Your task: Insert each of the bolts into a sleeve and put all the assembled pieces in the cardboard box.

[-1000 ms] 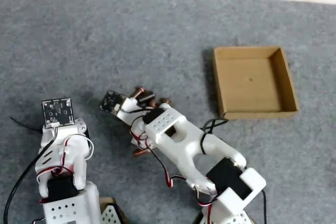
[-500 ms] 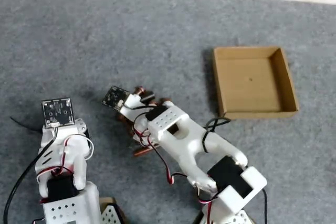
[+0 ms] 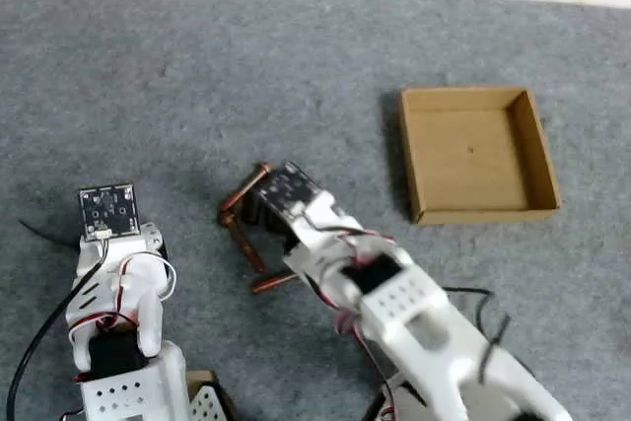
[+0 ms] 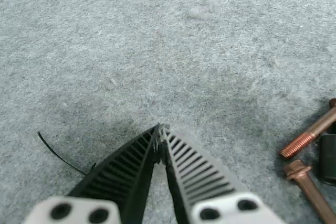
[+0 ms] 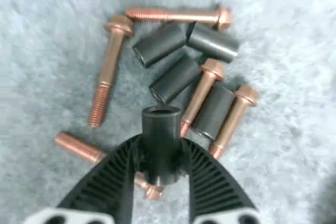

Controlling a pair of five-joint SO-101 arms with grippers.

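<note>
Over the pile of parts, my right gripper (image 5: 160,141) is shut on a dark sleeve (image 5: 160,127), held upright with its bore showing. Beneath it lie several copper bolts (image 5: 178,15) and dark sleeves (image 5: 176,80), loose on the grey mat. From above, three bolts (image 3: 243,238) show beside the right arm's wrist (image 3: 288,189). The cardboard box (image 3: 478,155) stands empty at the right. My left gripper (image 4: 159,128) is shut with nothing in it, low over bare mat, with two bolts (image 4: 310,136) off to its side.
The left arm (image 3: 113,283) stands at the lower left, well away from the pile. A thin black wire (image 4: 58,153) lies on the mat near the left gripper. Grey mat stretches between the pile and the box.
The right arm's wrist has swung right and turned, uncovering bolts on the mat that it hid before. The left arm has not moved.
</note>
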